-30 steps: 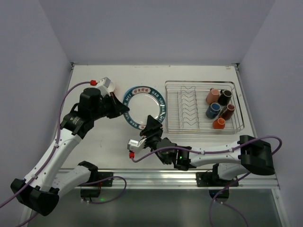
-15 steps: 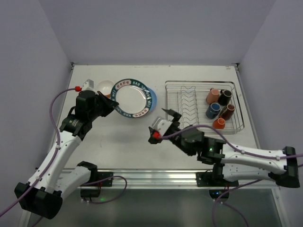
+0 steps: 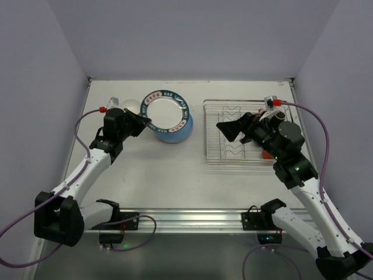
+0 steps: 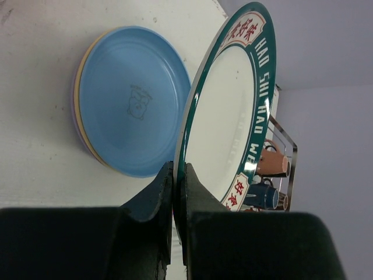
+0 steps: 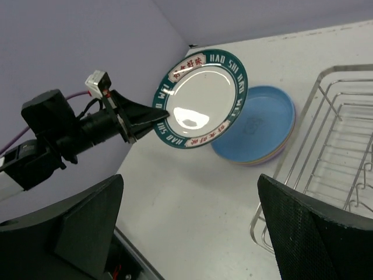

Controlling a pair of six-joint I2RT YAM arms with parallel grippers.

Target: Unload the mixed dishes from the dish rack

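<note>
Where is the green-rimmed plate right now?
The green-rimmed plate is left of the dish rack in the top view, gripped by its rim in the left gripper, tilted over the blue plate.

four plates [image 4: 227, 116] (three stacked), one dish rack [image 3: 224, 153], one bowl [image 3: 131, 106], mugs [image 4: 271, 164] mostly hidden.

1 overhead, 2 wrist views; common plate [image 3: 167, 112]

Lab test booth; plain walls [image 3: 192, 35] enclose white table [image 3: 151, 175].
</note>
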